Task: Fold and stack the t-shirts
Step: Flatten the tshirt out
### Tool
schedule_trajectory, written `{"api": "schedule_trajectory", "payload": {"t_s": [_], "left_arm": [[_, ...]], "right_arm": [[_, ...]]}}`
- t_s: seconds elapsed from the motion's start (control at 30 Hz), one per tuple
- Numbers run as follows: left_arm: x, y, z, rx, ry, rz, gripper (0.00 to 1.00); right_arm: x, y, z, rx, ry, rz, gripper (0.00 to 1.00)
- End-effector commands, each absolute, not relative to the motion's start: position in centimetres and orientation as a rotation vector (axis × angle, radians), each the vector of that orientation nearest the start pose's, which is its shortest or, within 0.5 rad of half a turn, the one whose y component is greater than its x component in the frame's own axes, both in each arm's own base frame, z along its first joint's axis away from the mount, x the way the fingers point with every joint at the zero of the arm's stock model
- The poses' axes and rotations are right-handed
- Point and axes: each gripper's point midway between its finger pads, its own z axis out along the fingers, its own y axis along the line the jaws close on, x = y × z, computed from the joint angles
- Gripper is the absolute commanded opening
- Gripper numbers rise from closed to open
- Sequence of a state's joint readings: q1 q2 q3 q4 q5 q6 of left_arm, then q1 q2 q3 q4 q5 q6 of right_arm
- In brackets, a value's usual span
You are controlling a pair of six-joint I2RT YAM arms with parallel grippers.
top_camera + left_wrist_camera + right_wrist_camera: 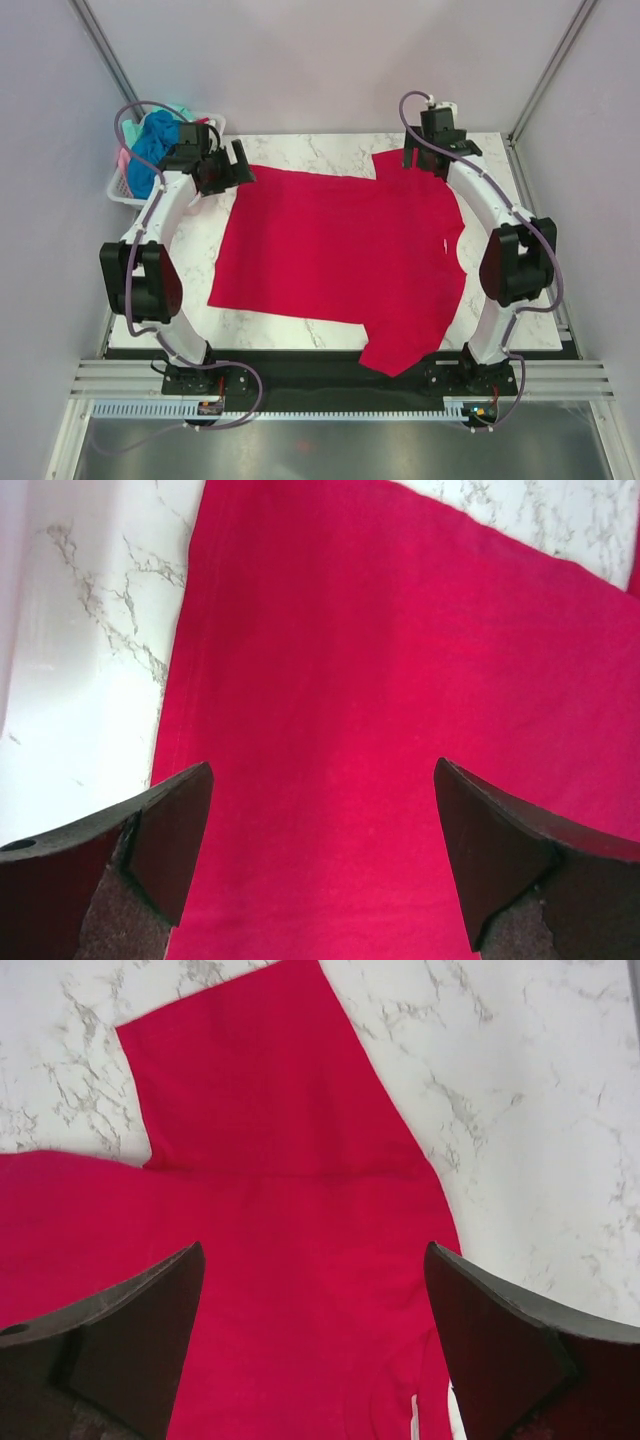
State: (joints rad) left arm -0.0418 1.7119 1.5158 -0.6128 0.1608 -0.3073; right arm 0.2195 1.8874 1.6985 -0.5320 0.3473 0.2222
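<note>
Currently the crimson t-shirt (340, 250) lies spread flat on the marble table (300, 145). Its long axis runs left to right, with the hem (180, 680) toward the left arm and the collar (455, 245) toward the right arm. The far sleeve (250, 1080) points to the far edge. The near sleeve (400, 350) overhangs the near edge onto the black strip (300, 365). Bare marble lies beyond the hem, along the far edge and to the right of the collar.

The left gripper (322, 770) hovers above the far hem corner, jaws wide, holding nothing. The right gripper (312, 1250) hovers above the far sleeve and shoulder, jaws likewise wide and empty.

Only the top view clearly shows the white basket (125, 190) off the far-left corner, containing a blue t-shirt (152, 148). The right wrist view shows the white label (413, 1415) at the collar more clearly than the top view.
</note>
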Motion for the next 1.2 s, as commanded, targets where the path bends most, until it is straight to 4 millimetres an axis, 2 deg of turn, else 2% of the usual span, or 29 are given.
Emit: {"api": "schedule_trajectory", "payload": {"t_s": [0.0,0.1,0.17,0.2,0.27,0.3,0.37,0.4,0.43,0.47,0.5,0.53,0.57,0.6,0.63,0.67,0.7,0.73,0.77,0.8,0.83,0.97,1.0,1.03,1.07,1.1,1.13,1.17], "left_arm": [[45.1,-6.4,14.4,-0.283,2.416,-0.394,0.98],[46.1,-6.8,12.6,-0.307,2.419,-0.421,0.97],[46.8,-7.2,11.5,-0.305,2.434,-0.442,0.97],[47.7,-7.4,10.6,-0.308,2.447,-0.450,0.96],[48.8,-7.7,9.7,-0.307,2.459,-0.461,0.96],[49.7,-7.9,8.5,-0.312,2.474,-0.465,0.96],[50.7,-8.1,7.6,-0.318,2.485,-0.476,0.96],[51.5,-8.1,6.2,-0.325,2.503,-0.468,0.96],[51.8,-7.9,5.6,-0.337,2.513,-0.453,0.96],[52.6,-7.5,5.3,-0.352,2.517,-0.430,0.96],[52.9,-7.4,4.6,-0.369,2.529,-0.431,0.96],[52.9,-7.2,2.5,-0.393,2.568,-0.430,0.95],[53.5,-7.2,2.6,-0.402,2.559,-0.436,0.95],[53.8,-7.2,2.2,-0.422,2.562,-0.444,0.95],[54.0,-7.2,1.8,-0.428,2.564,-0.446,0.95],[54.5,-7.2,1.3,-0.433,2.566,-0.447,0.95],[54.8,-7.1,1.0,-0.443,2.563,-0.445,0.95],[55.2,-7.0,0.8,-0.450,2.562,-0.449,0.95],[55.3,-7.0,0.2,-0.456,2.572,-0.451,0.95],[56.2,-7.0,1.0,-0.461,2.550,-0.463,0.95],[56.5,-7.0,1.2,-0.465,2.542,-0.478,0.95],[57.4,-7.9,3.8,-0.443,2.494,-0.554,0.95],[57.5,-8.0,6.0,-0.428,2.459,-0.563,0.95],[57.4,-8.2,7.2,-0.414,2.443,-0.569,0.95],[56.9,-8.2,8.0,-0.410,2.440,-0.571,0.95],[56.5,-8.3,11.7,-0.381,2.381,-0.578,0.95],[56.0,-8.4,13.2,-0.367,2.363,-0.574,0.96],[54.6,-8.1,13.5,-0.377,2.371,-0.549,0.97]], "right_arm": [[49.8,5.8,14.1,0.280,2.318,-0.013,0.98],[49.4,5.0,10.2,0.315,2.409,0.029,0.98],[49.9,4.9,8.9,0.336,2.439,0.082,0.98],[50.1,4.8,7.3,0.345,2.470,0.088,0.98],[51.1,5.0,6.6,0.350,2.478,0.108,0.98],[51.4,5.3,5.0,0.358,2.506,0.113,0.98],[52.8,5.6,5.1,0.356,2.493,0.133,0.98],[53.1,5.7,3.4,0.363,2.519,0.127,0.98],[54.1,5.7,3.7,0.362,2.502,0.128,0.98],[54.5,5.7,3.2,0.364,2.511,0.121,0.98],[54.7,5.7,1.0,0.367,2.547,0.113,0.98],[56.2,6.0,1.7,0.362,2.519,0.129,0.98],[56.0,6.2,-0.8,0.362,2.573,0.130,0.98],[56.6,6.3,-1.2,0.360,2.573,0.136,0.98],[58.4,6.5,-0.1,0.355,2.533,0.147,0.98],[58.7,6.5,-0.7,0.352,2.545,0.145,0.98],[59.0,6.5,-2.7,0.355,2.568,0.139,0.98],[60.6,6.6,-1.5,0.352,2.523,0.148,0.98],[61.2,6.7,-1.6,0.349,2.514,0.154,0.98],[61.5,6.6,-2.8,0.351,2.528,0.157,0.98],[62.7,6.7,-1.4,0.350,2.486,0.182,0.98],[64.2,6.6,0.8,0.349,2.418,0.247,0.98],[64.4,6.6,2.7,0.344,2.390,0.257,0.98],[64.3,6.6,3.3,0.341,2.384,0.258,0.98],[64.4,6.6,6.2,0.336,2.340,0.274,0.98],[64.2,6.7,7.5,0.330,2.327,0.277,0.98],[63.4,6.5,7.7,0.336,2.339,0.270,0.98],[63.2,6.4,9.0,0.336,2.317,0.262,0.98]]}}
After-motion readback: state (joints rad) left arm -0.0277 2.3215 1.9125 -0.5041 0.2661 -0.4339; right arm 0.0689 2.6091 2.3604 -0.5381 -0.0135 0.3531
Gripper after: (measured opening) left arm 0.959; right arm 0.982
